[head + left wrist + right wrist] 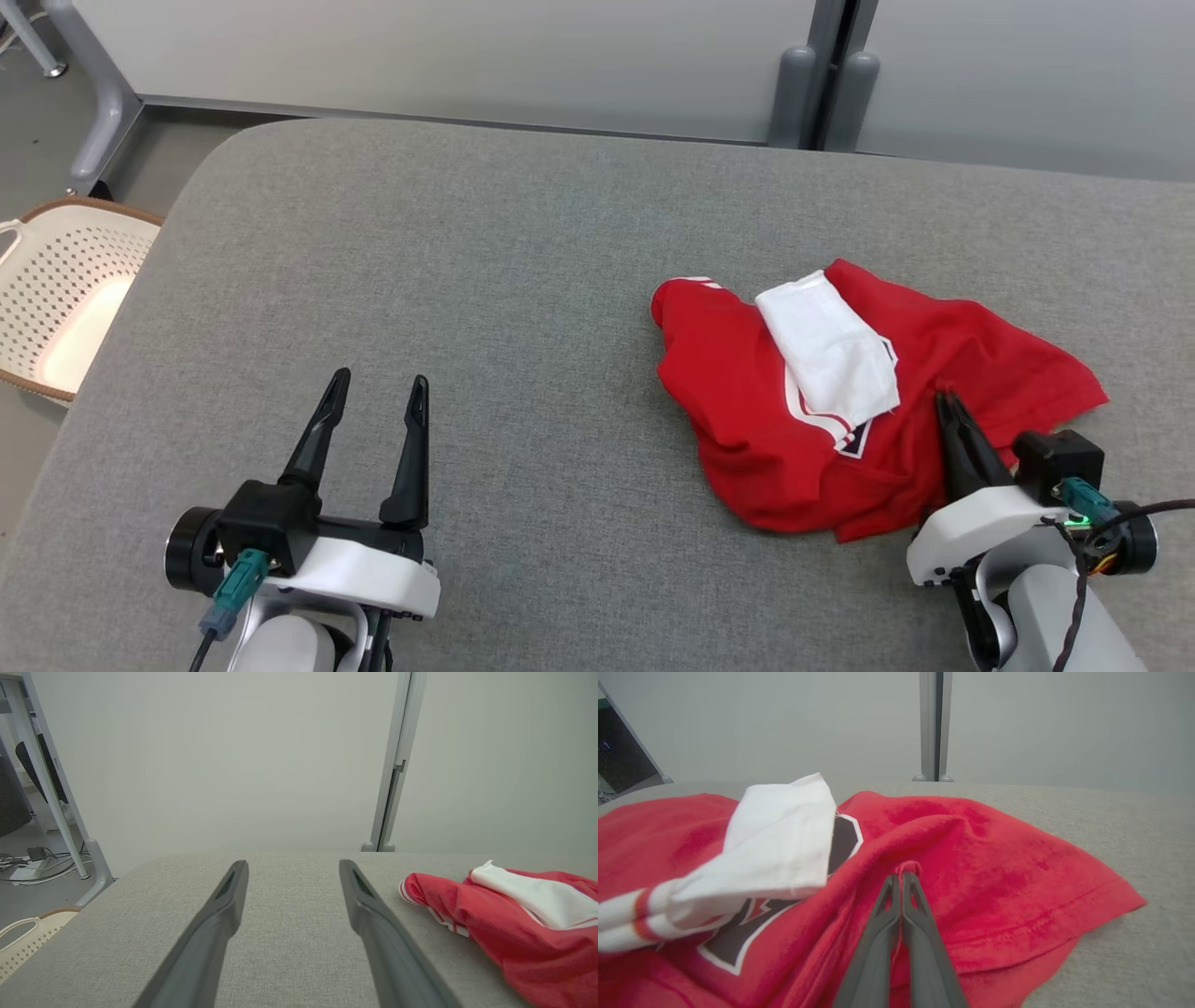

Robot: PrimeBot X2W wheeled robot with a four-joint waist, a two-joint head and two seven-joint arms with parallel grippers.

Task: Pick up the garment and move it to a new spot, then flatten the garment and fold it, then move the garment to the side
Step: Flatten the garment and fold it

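Right gripper (945, 399), lower right of head view: fingers pressed together, tips down on the near right part of the garment (738, 411). Right wrist view confirms it: the two fingers meet with no gap and a small pinch of red cloth stands up between the tips. Grip is on the garment.

Left gripper (383, 378), lower left of head view: fingers spread wide, holding nothing. It sits over bare table (485, 243), well apart from the garment. Left wrist view shows only grey surface between its fingers.

Garment: red, crumpled in a loose heap on the right half of the table, resting on the surface. A white fold (829, 350) lies across its top, running from the far edge toward the near side. Red and white striped trim shows at the fold's near end and at the garment's far left corner. A dark emblem (843, 840) with a white outline shows partly under the white fold. The hem on the right lies flat against the table.

Table: grey fabric-textured top with a rounded far left corner.

Basket (65, 289): pale, perforated, brown rim, on the floor off the table's left edge.

Grey partition panels stand behind the table, with a post (822, 84) between them.
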